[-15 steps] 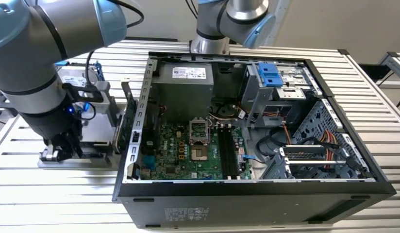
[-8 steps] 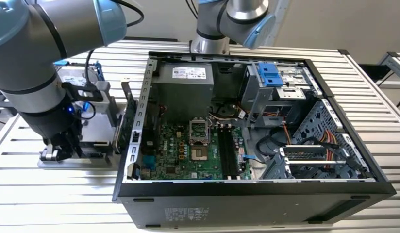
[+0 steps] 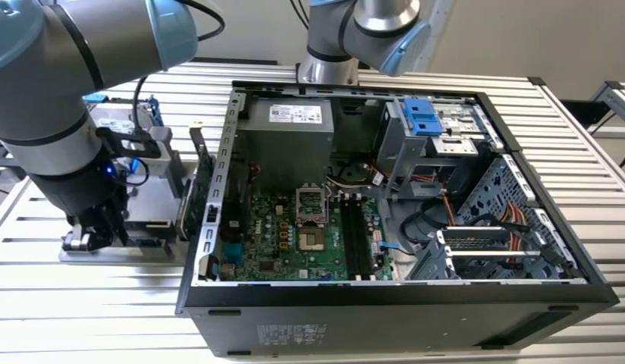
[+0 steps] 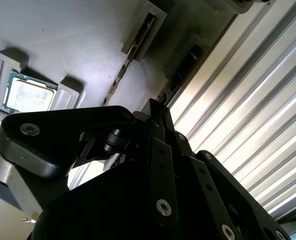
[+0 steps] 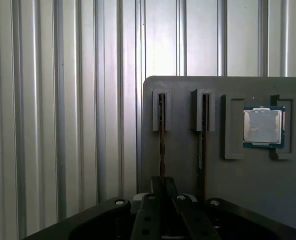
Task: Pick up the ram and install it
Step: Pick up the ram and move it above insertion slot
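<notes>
The ram [image 5: 161, 135] is a thin dark stick standing on edge in a slotted holder on the grey parts tray [image 5: 247, 190]. Its edge also shows in the second wrist view [image 4: 122, 77]. My gripper [image 5: 162, 182] is down over the near end of this stick, its two black fingers drawn close together on either side of it. In the exterior view the gripper [image 3: 100, 235] sits low over the tray [image 3: 140, 250], at the exterior view's left of the open computer case [image 3: 394, 296]. The motherboard's memory slots [image 3: 358, 235] lie inside the case.
A second stick [image 5: 203, 140] stands in the neighbouring holder. A processor chip [image 5: 262, 127] rests in a recess of the tray. The ribbed metal table [image 5: 63, 125] lies all around. A hard drive with a blue bracket [image 3: 429, 117] sits in the case.
</notes>
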Robot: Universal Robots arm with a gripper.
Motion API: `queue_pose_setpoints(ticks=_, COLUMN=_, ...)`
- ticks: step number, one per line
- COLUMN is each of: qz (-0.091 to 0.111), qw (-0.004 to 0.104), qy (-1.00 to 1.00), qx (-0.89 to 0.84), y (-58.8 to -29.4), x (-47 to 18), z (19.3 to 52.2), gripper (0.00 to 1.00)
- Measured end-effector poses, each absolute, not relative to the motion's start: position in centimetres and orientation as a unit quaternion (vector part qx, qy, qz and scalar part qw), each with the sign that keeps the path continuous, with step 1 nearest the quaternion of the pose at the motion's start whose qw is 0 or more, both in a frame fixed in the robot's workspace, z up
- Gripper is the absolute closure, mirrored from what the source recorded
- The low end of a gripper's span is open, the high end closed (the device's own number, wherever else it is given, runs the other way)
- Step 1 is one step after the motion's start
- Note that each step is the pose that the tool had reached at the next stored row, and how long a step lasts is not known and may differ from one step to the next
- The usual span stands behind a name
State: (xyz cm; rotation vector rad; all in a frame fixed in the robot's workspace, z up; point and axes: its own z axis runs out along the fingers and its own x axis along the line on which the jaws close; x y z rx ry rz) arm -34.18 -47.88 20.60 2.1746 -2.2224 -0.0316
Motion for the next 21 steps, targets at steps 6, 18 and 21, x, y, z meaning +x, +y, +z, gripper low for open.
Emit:
queue_pose_setpoints(ticks=6, qz=-0.010, qw=0.016, qy=-0.715, qx=0.699, y=-47.88, x=-34.18, z=20.70, gripper=1.00)
queue_pose_setpoints(ticks=18, qz=-0.010, qw=0.016, qy=-0.715, qx=0.699, y=-47.87, x=-34.17, z=21.07, gripper=1.00)
queue_pose_setpoints(ticks=21, qz=-0.010, qw=0.016, qy=-0.715, qx=0.699, y=-47.87, x=-34.18, z=21.08, gripper=1.00)
